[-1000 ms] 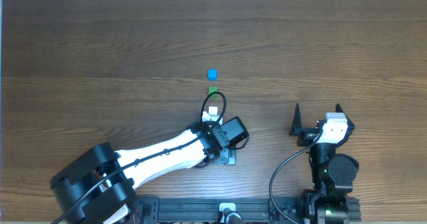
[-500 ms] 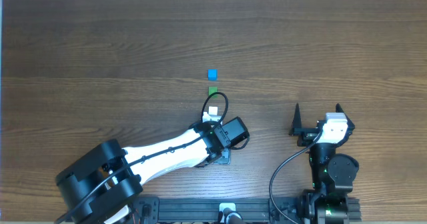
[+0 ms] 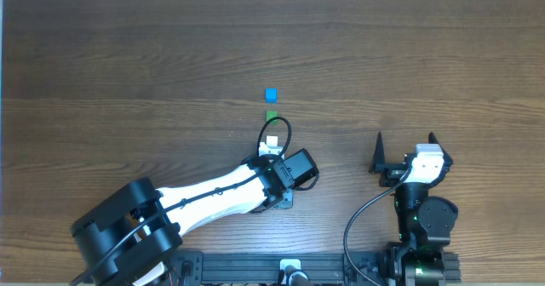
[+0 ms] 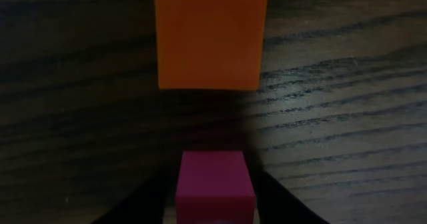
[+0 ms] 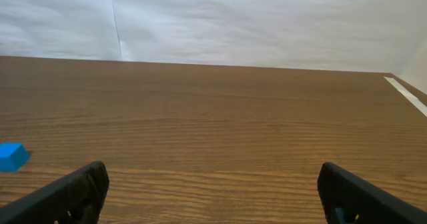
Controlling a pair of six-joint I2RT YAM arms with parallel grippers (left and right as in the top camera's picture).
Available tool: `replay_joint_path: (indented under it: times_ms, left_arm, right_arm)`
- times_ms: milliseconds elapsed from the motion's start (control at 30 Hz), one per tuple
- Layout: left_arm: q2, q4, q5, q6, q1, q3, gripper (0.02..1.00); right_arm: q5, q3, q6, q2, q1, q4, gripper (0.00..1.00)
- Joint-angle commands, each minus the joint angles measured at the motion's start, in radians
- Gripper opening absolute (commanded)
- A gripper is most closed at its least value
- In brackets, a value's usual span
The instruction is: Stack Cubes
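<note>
A dark wooden table (image 3: 128, 48) seen from above, with two robot arms based along its near edge. A small blue cube (image 3: 271, 94) sits alone near the middle of the table. A green cube (image 3: 271, 116) lies just beside the blue cube on the side toward the arm bases; its near edge is covered by the tip of the left arm (image 3: 213, 197) and a black cable loop (image 3: 274, 133), so only part of it shows. The left arm slants in from the near left corner and ends just past the green cube from the blue cube. From above, its wrist hides whatever lies under it. The left wrist camera shows the left gripper (image 4: 215, 205) closed on a magenta cube (image 4: 215, 184), which is pinched between two dark fingers (image 4: 143, 204). The cube's lower edge is cut off, and whether it touches the table cannot be told. Ahead of it an orange cube (image 4: 208, 37) rests on the table, apart from the magenta cube, with its far edge cut off by the frame. The right gripper (image 3: 405, 145) sits well to the right of the blue cube and nearer the bases, its fingers spread wide and holding nothing. In the right wrist view the blue cube appears at the frame's edge, partly cut off, with a pale wall (image 5: 267, 24) beyond the table.
</note>
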Motion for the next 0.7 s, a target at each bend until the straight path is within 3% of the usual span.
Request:
replay_joint_path:
  times_ms: [33,400,700]
  left_arm:
    - [0.024,0.004,0.003,-0.012,-0.002,-0.008,0.373]
    - [0.021,-0.018,0.003,-0.010,-0.002,0.023,0.202]
    - [-0.009,-0.285,-0.019,0.016,0.038,0.324,0.169]
  right_arm:
    - [-0.008,-0.005,0.000,-0.008,0.001,-0.002,0.991]
    - [-0.008,-0.005,0.000,-0.008,0.001,-0.002,0.991]
    - [-0.008,-0.005,0.000,-0.008,0.001,-0.002,0.993]
